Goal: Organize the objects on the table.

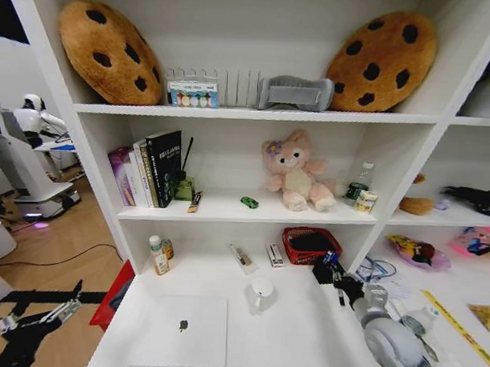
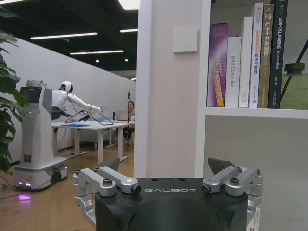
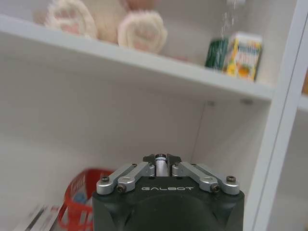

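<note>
The white bench (image 1: 304, 338) sits under a white shelving unit (image 1: 255, 114); its top carries most of the task's things and leaves both arms a flat working area.

1. Silver laptop (image 1: 181, 332): lid shut, dark logo facing up, flat at the front left of the bench; judged to be a stable base position.
2. Right gripper (image 1: 332, 273): raised over the right rear of the bench, just beside the red basket (image 1: 310, 244); the right wrist view shows its jaws closed narrow on a slim, pen-like item (image 3: 161, 165) with a silver tip standing between them; blue shows at the tips in the head view, so it is probably the blue pen, though this cannot be confirmed; the lift suggests a carry toward a storage spot.
3. Left gripper (image 1: 32, 321): low, off the bench's left edge and over the wooden floor; the left wrist view shows its jaws wide apart and empty; judged idle.
4. White mug (image 1: 261, 293): near the bench centre, off the laptop's back right corner.
5. Green toy car (image 1: 249, 202): on the middle shelf, beside the pink plush toy (image 1: 296, 174), apart from the bench.

Readable writing: "GALBOT" on both gripper bodies; "DAS Controller" on a white book spine (image 2: 233, 72); "C++" on a neighbouring spine.
</note>
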Controlling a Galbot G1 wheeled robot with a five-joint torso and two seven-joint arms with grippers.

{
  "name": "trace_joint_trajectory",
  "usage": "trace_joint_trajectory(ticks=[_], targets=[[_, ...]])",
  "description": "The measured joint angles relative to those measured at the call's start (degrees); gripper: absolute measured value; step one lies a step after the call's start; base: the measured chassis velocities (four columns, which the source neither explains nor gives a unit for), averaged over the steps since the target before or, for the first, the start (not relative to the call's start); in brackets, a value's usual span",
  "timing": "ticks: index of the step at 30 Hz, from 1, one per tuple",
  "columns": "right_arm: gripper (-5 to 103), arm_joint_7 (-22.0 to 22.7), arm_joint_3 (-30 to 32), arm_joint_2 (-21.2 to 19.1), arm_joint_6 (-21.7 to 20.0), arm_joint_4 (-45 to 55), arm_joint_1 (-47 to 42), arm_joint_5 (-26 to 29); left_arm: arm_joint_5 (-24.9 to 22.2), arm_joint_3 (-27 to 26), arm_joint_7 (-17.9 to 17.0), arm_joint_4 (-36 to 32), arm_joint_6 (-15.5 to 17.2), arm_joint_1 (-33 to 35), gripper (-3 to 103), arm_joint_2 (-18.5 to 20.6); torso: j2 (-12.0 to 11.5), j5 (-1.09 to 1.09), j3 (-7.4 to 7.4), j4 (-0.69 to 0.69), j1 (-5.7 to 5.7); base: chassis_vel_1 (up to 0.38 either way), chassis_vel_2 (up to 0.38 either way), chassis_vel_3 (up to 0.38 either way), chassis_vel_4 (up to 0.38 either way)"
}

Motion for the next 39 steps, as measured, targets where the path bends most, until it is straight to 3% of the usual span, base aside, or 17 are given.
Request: trace_joint_trajectory(ticks=[1,5,13,17,28,30,33,34,36,39], targets=[[11,-0.4,-0.5,0.3,3.3,-1.4,1.2,-2.3,0.0,0.0,0.0,0.0,0.0,0.0,100,0.0,0.0,0.0,0.0,0.0,0.0,0.0,0.0,0.0,0.0],[11,-0.9,-1.7,1.2,8.2,-4.8,4.4,-4.5,0.0,0.0,0.0,0.0,0.0,0.0,100,0.0,0.0,-0.01,0.0,0.0,0.0,0.0,0.0,0.0,0.0],[11,-1.4,-2.3,1.5,9.9,-7.8,6.7,-5.5,0.0,0.0,0.0,0.0,0.0,0.0,100,0.0,0.0,-0.01,0.0,0.0,0.0,0.0,0.0,0.0,0.0],[11,-3.5,-3.9,1.0,12.3,-14.6,12.1,-5.1,0.0,0.0,0.0,0.0,0.0,0.0,100,0.0,0.0,-0.02,0.0,-0.01,0.0,0.0,0.0,0.0,0.0],[10,-5.2,-7.7,1.8,12.7,-21.3,18.2,-3.8,0.0,0.0,0.0,0.0,0.0,0.0,100,0.0,0.0,-0.01,0.0,0.0,0.0,0.0,0.0,0.0,0.0],[20,-5.2,-7.8,1.9,12.6,-21.4,17.8,-3.8,0.0,0.0,0.0,0.0,0.0,0.0,100,0.0,0.0,-0.01,0.0,0.0,0.0,0.0,0.0,0.0,0.0],[25,-5.2,-7.5,1.9,12.5,-20.8,17.1,-3.2,0.0,0.0,0.0,0.0,0.0,0.0,100,0.0,0.0,-0.01,0.0,0.0,0.0,0.0,0.0,0.0,0.0],[36,-5.1,-7.1,1.9,12.3,-19.8,16.3,-2.4,0.0,0.0,0.0,0.0,0.0,0.0,100,0.0,0.0,-0.01,0.0,0.0,0.0,0.0,0.0,0.0,0.0],[36,-5.1,-6.8,1.8,12.1,-19.0,15.7,-2.0,0.0,0.0,0.0,0.0,0.0,0.0,100,0.0,0.0,-0.01,0.0,0.0,0.0,0.0,0.0,0.0,0.0],[47,-4.5,-5.6,1.5,11.5,-15.2,12.2,-1.3,0.0,0.0,0.0,0.0,0.0,0.0,100,0.0,0.0,-0.01,-0.01,0.0,0.0,0.0,0.0,0.0,0.0]])
